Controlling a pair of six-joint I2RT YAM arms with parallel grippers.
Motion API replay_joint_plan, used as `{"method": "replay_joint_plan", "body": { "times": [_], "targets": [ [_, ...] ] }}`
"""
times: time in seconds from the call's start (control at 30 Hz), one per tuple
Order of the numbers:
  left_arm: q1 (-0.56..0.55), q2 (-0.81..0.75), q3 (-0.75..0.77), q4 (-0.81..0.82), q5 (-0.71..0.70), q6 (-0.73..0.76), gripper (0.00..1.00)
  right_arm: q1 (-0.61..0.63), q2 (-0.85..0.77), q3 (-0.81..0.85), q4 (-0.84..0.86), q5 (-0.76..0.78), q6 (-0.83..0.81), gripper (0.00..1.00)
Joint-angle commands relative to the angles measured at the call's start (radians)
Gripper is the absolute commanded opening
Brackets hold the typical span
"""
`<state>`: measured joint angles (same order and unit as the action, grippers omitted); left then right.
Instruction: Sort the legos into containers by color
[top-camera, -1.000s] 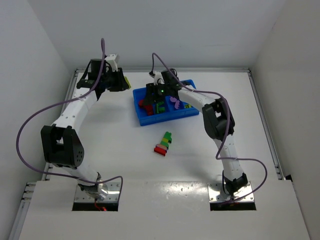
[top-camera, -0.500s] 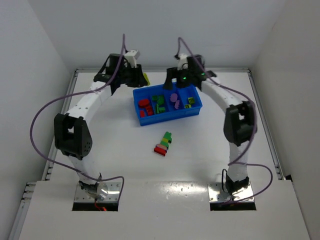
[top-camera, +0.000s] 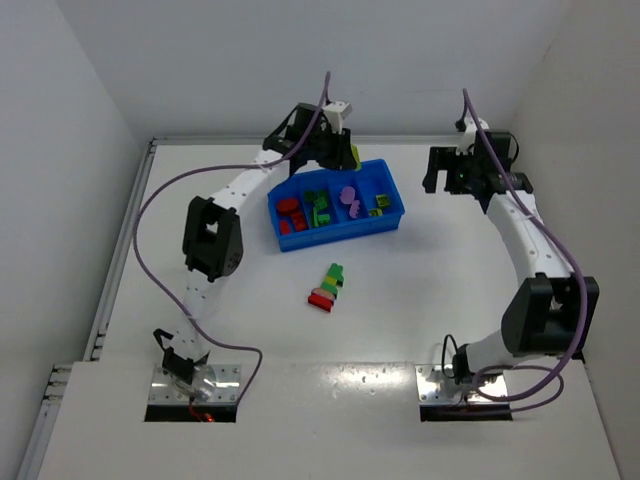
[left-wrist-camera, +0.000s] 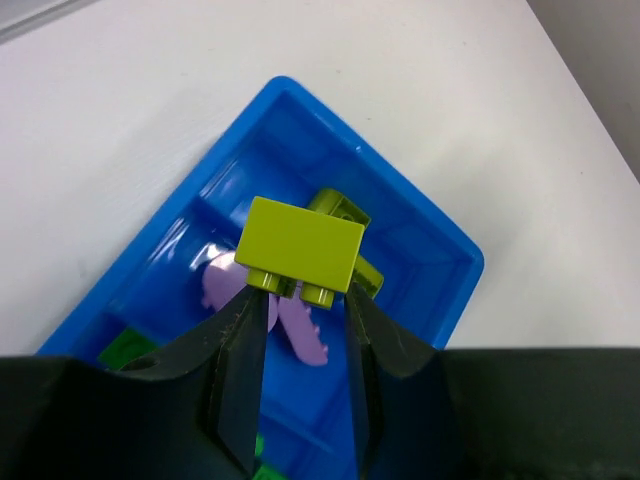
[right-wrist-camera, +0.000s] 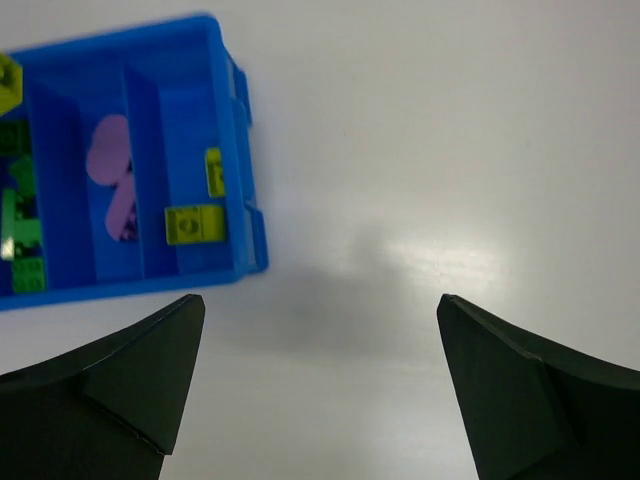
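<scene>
The blue tray (top-camera: 340, 233) holds sorted legos: red (top-camera: 290, 213), green (top-camera: 318, 207), purple (top-camera: 348, 197) and yellow (top-camera: 380, 206) in separate compartments. My left gripper (top-camera: 346, 158) hangs over the tray's back edge, shut on a yellow-green brick (left-wrist-camera: 300, 245). Below that brick, the left wrist view shows the tray (left-wrist-camera: 455, 265) with a purple piece (left-wrist-camera: 300, 328) and another yellow brick (left-wrist-camera: 345, 210). My right gripper (top-camera: 440, 172) stands wide open and empty over bare table right of the tray (right-wrist-camera: 232, 150). A striped green, yellow and red stack (top-camera: 327, 287) lies on the table in front of the tray.
White walls close in the table at the back and on both sides. The right wrist view shows a yellow brick (right-wrist-camera: 193, 225) in the end compartment and purple pieces (right-wrist-camera: 112, 165) beside it, with bare white table (right-wrist-camera: 430, 180) to the right.
My left arm swung right with the yellow-green brick, from left of the tray to above its back edge. My right gripper drew back out of the tray to the right and opened wide.
</scene>
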<state>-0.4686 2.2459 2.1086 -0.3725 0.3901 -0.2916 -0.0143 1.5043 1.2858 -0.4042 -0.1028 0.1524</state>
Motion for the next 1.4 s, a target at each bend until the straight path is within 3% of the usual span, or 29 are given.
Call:
{"method": "replay_joint_plan", "body": {
  "times": [0.0,0.3,0.5,0.53,0.63,0.73,0.83,0.93,1.03,1.1,1.23,1.37],
  "targets": [
    [-0.042,0.072,0.132,0.015,0.078,-0.017,0.00,-0.010,-0.068,-0.040,-0.048,0.028,-0.033,1.00],
    [-0.096,0.199,0.226,0.037,0.102,-0.026,0.04,-0.053,-0.141,-0.072,-0.130,0.006,-0.062,1.00],
    [-0.116,0.256,0.235,0.037,0.035,0.015,0.35,-0.062,-0.150,-0.082,-0.150,0.006,-0.071,1.00],
    [-0.116,0.256,0.235,0.037,0.011,0.016,0.47,-0.062,-0.150,-0.082,-0.150,0.006,-0.080,1.00],
    [-0.116,0.268,0.244,0.037,-0.020,0.037,0.62,-0.072,-0.159,-0.082,-0.150,-0.003,-0.080,1.00],
    [-0.116,0.268,0.254,0.037,-0.031,0.060,0.65,-0.072,-0.159,-0.082,-0.150,-0.012,-0.080,1.00],
    [-0.116,0.225,0.242,0.037,-0.042,0.113,0.80,-0.047,-0.159,-0.082,-0.159,-0.023,-0.103,1.00],
    [-0.125,0.115,0.182,0.037,-0.103,0.144,0.80,-0.017,-0.138,-0.033,-0.200,-0.060,-0.155,1.00],
    [-0.125,-0.034,0.124,0.008,-0.169,0.153,1.00,0.034,-0.096,0.013,-0.246,-0.095,-0.221,1.00],
    [-0.125,-0.101,0.076,-0.046,-0.195,0.164,1.00,0.063,-0.075,0.033,-0.278,-0.150,-0.320,1.00],
    [-0.047,-0.262,-0.041,-0.103,-0.157,0.115,1.00,0.106,-0.065,-0.003,-0.299,-0.436,-0.499,1.00],
    [0.016,-0.412,-0.178,-0.172,-0.132,0.130,1.00,0.200,-0.001,-0.002,-0.303,-0.538,-0.571,1.00]
  ]
}}
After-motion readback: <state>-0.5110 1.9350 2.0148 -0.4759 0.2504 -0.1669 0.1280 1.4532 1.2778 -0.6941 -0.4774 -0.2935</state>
